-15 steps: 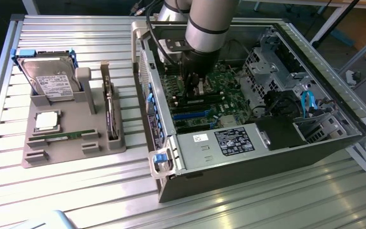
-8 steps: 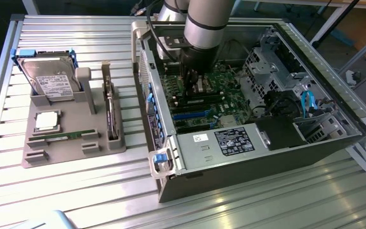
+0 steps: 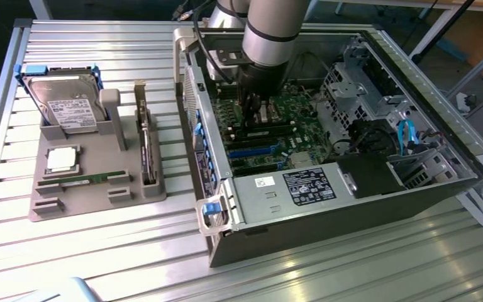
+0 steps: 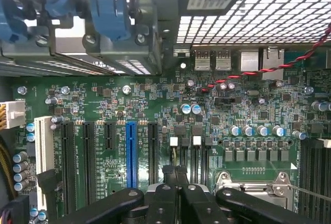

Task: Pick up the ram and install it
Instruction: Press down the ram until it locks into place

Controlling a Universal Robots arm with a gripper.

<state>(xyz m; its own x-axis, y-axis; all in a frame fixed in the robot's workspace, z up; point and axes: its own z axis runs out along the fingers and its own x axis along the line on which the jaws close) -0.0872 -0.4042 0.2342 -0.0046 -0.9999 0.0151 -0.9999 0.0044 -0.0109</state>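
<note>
The pincer (image 4: 175,175) is closed, empty, over the motherboard (image 4: 155,105); the ram (image 3: 85,181) lies in the tray (image 3: 99,201)

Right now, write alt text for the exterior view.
A robot arm reaches down into an open computer case over its green motherboard. On the exterior view's left, a grey holder keeps a hard drive, a silver processor and a ram stick.
</note>
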